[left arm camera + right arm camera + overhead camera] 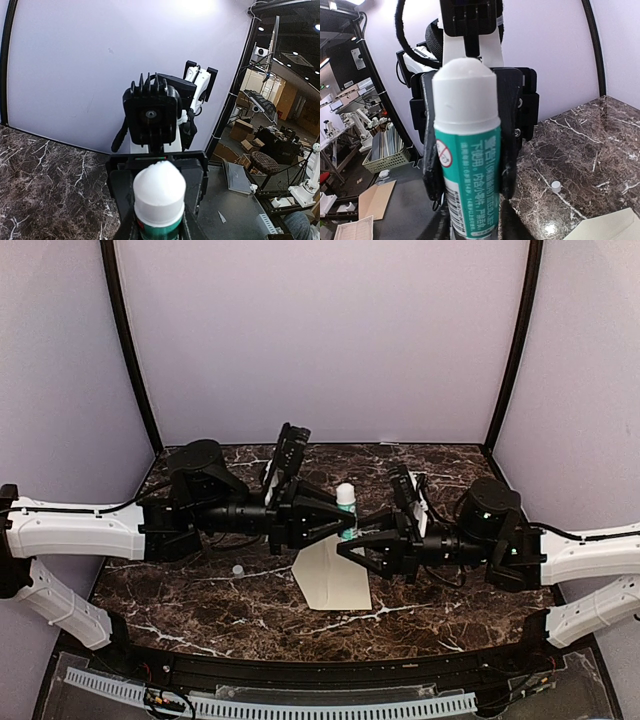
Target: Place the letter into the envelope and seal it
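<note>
We see a green-labelled glue stick with a white domed cap (159, 197) upright between the black fingers of our left gripper (159, 231), which hug its sides. The right gripper (156, 167) faces us just behind it, above the dark marble table (45, 190).

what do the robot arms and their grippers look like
The left arm and right arm have white shell links, round black joints and thin black cables along them. The left gripper and right gripper are all black, each with two tapering fingers and a camera mounted behind them.
</note>
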Controlling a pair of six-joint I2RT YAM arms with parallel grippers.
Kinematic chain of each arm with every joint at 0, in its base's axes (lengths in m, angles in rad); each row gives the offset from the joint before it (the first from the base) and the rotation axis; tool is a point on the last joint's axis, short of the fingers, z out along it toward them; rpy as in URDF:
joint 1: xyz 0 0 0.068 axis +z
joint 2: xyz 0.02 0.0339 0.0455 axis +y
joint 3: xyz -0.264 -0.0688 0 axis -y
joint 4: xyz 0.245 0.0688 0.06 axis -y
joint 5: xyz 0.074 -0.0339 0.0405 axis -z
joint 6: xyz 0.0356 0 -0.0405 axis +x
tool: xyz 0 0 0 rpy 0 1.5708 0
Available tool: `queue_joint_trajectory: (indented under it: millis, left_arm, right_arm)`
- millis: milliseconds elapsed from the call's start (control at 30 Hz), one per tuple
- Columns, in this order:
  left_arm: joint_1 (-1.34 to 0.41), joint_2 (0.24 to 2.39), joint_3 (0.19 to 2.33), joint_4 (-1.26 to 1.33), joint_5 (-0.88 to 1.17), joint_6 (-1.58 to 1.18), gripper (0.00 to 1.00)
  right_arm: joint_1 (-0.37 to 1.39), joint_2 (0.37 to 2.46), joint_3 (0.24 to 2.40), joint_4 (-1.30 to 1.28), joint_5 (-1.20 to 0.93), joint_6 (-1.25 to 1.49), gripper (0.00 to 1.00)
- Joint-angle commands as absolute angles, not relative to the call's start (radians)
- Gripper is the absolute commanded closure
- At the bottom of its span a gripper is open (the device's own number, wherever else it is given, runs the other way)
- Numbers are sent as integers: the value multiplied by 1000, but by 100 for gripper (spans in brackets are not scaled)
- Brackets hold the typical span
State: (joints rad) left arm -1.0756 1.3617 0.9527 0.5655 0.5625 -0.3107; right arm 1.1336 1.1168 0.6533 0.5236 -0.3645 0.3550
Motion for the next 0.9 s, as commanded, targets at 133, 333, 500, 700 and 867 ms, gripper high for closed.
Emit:
queue_joint_trajectory:
  millis: [133, 333, 500, 700, 867]
  left_arm:
    - [-1082, 1311, 908, 644, 537, -336, 100]
    - [-1084, 1316, 904, 674, 561, -354, 100]
    - [-1083, 1318, 902, 685, 561, -359, 100]
    - [-1083, 1319, 898, 681, 555, -356, 100]
    - [-1083, 1320, 896, 687, 555, -357, 100]
  right_arm:
    - [1135, 1043, 563, 637, -354, 376, 46]
    - [1135, 1082, 569, 674, -403, 388, 52]
    - [1136, 1121, 600, 678, -424, 387, 64]
    - [1138, 1137, 627, 672, -419, 381, 65]
    - [1141, 1145, 644, 662, -421, 377, 66]
